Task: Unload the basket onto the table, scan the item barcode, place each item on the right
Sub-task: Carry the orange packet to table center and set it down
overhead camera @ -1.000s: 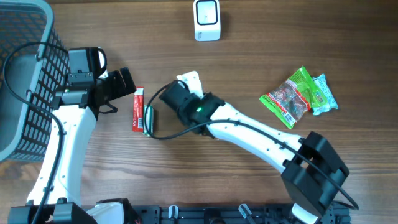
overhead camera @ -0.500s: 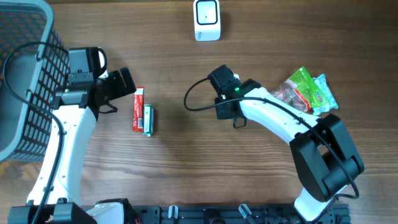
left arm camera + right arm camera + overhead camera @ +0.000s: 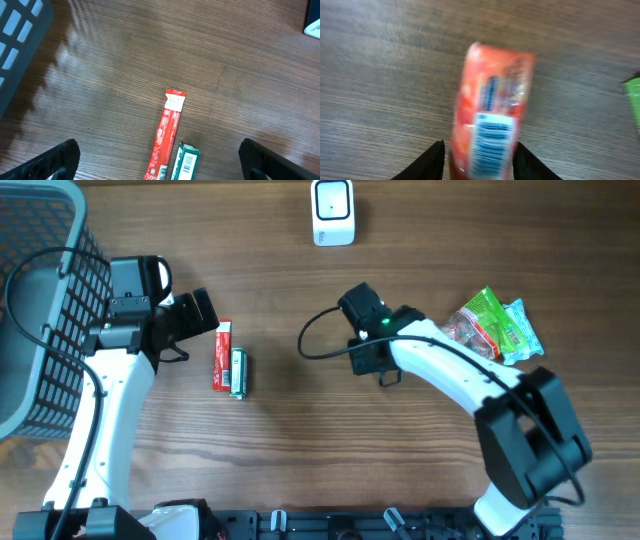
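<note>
Right gripper (image 3: 479, 152) brackets a blurred red packet (image 3: 492, 100), its barcode facing the wrist camera; whether the fingers actually press it I cannot tell. It hangs just toward 3 o'clock of the middle of the table (image 3: 300, 460), with the scanner (image 3: 332, 212) at 12 o'clock. Left gripper (image 3: 159, 150), at 9 o'clock, is spread wide above a red stick (image 3: 167, 135).

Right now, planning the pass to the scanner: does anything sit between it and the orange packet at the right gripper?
Nothing visible does: bare wood runs from the right gripper and orange packet to the white scanner. The red stick, green box and snack bags lie aside.
</note>
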{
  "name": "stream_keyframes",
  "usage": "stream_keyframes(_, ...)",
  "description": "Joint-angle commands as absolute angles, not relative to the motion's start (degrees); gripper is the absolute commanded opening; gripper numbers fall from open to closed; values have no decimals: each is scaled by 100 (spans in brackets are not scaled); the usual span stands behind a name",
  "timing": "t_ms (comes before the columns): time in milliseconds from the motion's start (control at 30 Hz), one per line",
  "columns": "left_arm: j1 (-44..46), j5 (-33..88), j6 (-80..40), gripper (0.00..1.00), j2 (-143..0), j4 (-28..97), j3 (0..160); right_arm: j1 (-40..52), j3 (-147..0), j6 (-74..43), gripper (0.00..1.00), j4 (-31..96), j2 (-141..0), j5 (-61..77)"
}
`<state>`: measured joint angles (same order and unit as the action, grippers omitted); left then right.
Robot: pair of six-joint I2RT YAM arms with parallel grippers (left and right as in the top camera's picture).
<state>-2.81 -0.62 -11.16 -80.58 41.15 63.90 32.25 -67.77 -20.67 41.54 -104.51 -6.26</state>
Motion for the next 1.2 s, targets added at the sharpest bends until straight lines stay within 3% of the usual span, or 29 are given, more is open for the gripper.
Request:
stream_keyframes(0,-307,-117,-1024,100,-8036,4101,6386,3020,-6987,-2292,45,4152,-9955,-469)
stream_keyframes(200,-307,-117,-1024,100,-8036,4101,6386,3020,-6862,-2366,42,4012,-9998,51)
stream_keyframes(267,-307,-117,-1024,100,-8036,4101,6386,3020,-6726,-2418,29,3957,-9998,-1)
stream_keyframes(333,-307,-117,-1024,100,-8036,4104,6386,3020,-6687,-2418,5,3948,-10001,-56)
stream_keyframes(1033,-307,-117,-1024,100,-8036,4104,6386,2447,-6401,-2724,4,3863,-9996,-279)
stream_keyframes(1167,-307,-117,-1024,100,-8036,4101,6386,2451,-6195,-2672,4,3614,-9996,576)
